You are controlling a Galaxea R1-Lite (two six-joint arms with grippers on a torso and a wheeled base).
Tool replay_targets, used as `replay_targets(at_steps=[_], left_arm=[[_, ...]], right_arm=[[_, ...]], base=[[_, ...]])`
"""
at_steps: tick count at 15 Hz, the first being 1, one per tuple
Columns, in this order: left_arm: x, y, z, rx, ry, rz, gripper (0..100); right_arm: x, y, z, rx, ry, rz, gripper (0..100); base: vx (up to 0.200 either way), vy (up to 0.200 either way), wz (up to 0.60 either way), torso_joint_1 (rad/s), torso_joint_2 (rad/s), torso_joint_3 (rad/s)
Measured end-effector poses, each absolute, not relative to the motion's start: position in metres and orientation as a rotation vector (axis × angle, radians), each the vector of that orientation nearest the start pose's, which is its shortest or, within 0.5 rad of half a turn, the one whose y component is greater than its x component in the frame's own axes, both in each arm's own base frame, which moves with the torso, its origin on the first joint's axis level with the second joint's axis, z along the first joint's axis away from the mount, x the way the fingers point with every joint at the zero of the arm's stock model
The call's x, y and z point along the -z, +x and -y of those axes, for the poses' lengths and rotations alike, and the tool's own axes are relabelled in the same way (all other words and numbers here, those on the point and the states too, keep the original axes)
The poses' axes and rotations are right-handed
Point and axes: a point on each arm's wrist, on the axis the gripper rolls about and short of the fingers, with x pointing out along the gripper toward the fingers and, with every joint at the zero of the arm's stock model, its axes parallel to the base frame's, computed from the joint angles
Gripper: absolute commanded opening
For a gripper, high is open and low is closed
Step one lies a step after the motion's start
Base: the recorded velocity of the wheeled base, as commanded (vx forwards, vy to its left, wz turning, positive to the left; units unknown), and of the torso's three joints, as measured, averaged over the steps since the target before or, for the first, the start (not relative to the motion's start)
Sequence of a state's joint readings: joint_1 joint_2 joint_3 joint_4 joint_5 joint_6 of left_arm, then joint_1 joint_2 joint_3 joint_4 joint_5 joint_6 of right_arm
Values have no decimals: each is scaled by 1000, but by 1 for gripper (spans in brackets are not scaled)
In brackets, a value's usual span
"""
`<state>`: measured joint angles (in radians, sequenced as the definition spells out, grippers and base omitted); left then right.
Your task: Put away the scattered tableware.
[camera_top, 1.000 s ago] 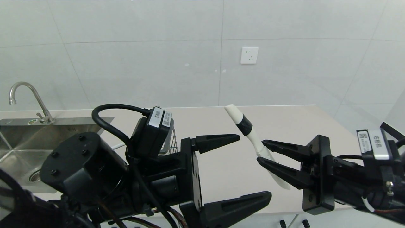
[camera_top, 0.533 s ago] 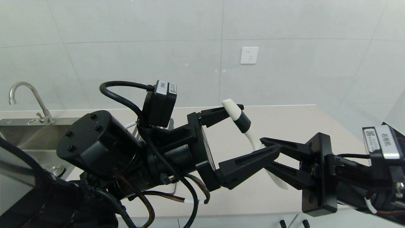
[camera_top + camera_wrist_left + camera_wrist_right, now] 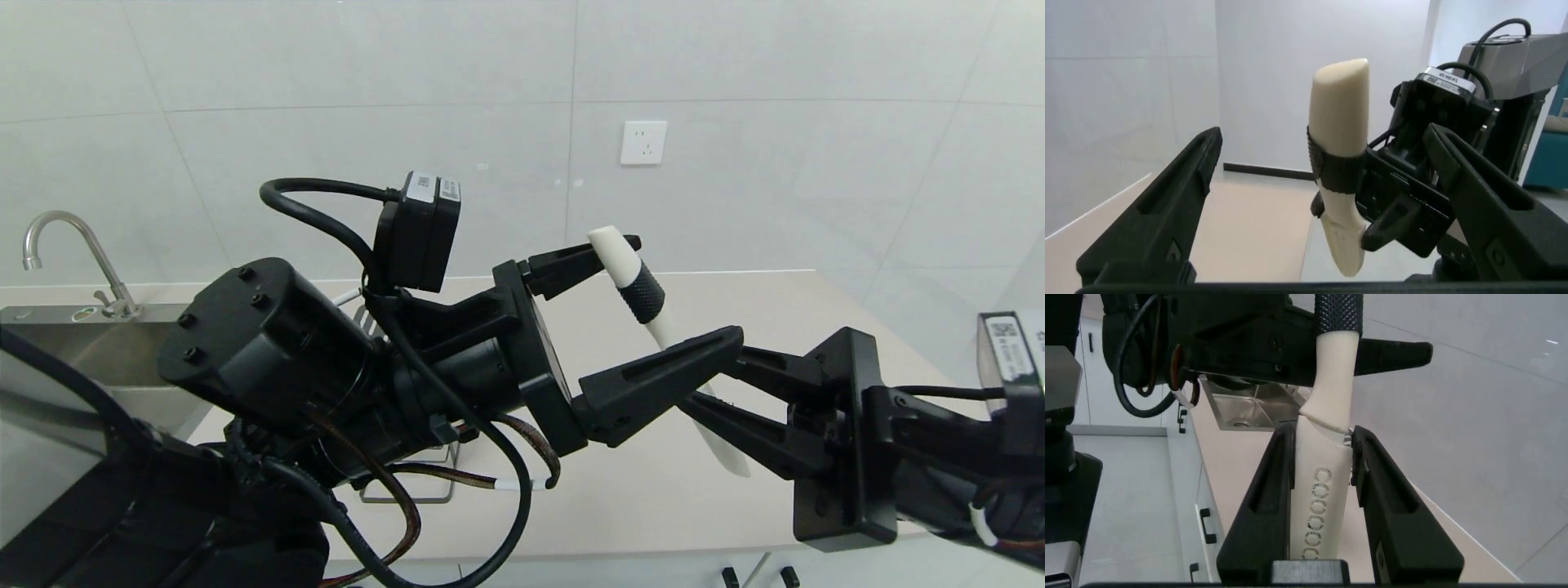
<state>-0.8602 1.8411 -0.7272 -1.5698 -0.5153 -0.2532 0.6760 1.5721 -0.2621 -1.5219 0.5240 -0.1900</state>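
Mid-air handover above the pale counter (image 3: 653, 506), with the steel sink (image 3: 82, 351) off to the robot's left and a wire rack (image 3: 447, 488) half hidden behind the left arm; the likely risk is a drop or a twist, should the right jaws let go before the left ones have a firm hold, or should the left jaws shut off-centre and lever the tool sideways; a fall from here would probably land on the counter or go over its front edge; the two sets of fingers also cross closely, so a clumsy closing could knock one against the other.

The left gripper (image 3: 684, 288) stands wide open, its fingers straddling the upper handle; the left wrist view shows a clear gap on both sides, so it appears to touch nothing.

The right gripper (image 3: 706, 384) is clamped tight on the lower, perforated part of the tool and carries it alone.

The white utensil (image 3: 663, 331), its kind unclear, is held off the counter, tilted with the handle end upward; its black knurled band (image 3: 639, 292) sits between the left fingers, just above the right gripper's hold.
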Motion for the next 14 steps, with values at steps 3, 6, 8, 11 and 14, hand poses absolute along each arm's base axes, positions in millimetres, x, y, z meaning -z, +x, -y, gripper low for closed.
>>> replay_targets(at_steps=[3, 6, 8, 11, 14], left_arm=[[-214, 197, 248, 1411, -298, 334, 100], [-219, 198, 250, 1413, -303, 357, 0], [-219, 199, 250, 1412, -302, 359, 0], [-219, 200, 251, 1409, -302, 362, 0], [-219, 200, 250, 1409, -301, 359, 0]], right_arm=[[-175, 162, -144, -1168, -148, 352, 0], [-178, 164, -146, -1165, -146, 369, 0], [-181, 166, -148, -1163, -145, 382, 0], [-181, 171, -152, -1165, -144, 384, 0], [-179, 174, -155, -1162, -143, 374, 100]], base=[[0, 0, 0, 0, 0, 0], [0, 0, 0, 0, 0, 0], [0, 0, 0, 0, 0, 0], [0, 0, 0, 0, 0, 0], [0, 0, 0, 0, 0, 0]])
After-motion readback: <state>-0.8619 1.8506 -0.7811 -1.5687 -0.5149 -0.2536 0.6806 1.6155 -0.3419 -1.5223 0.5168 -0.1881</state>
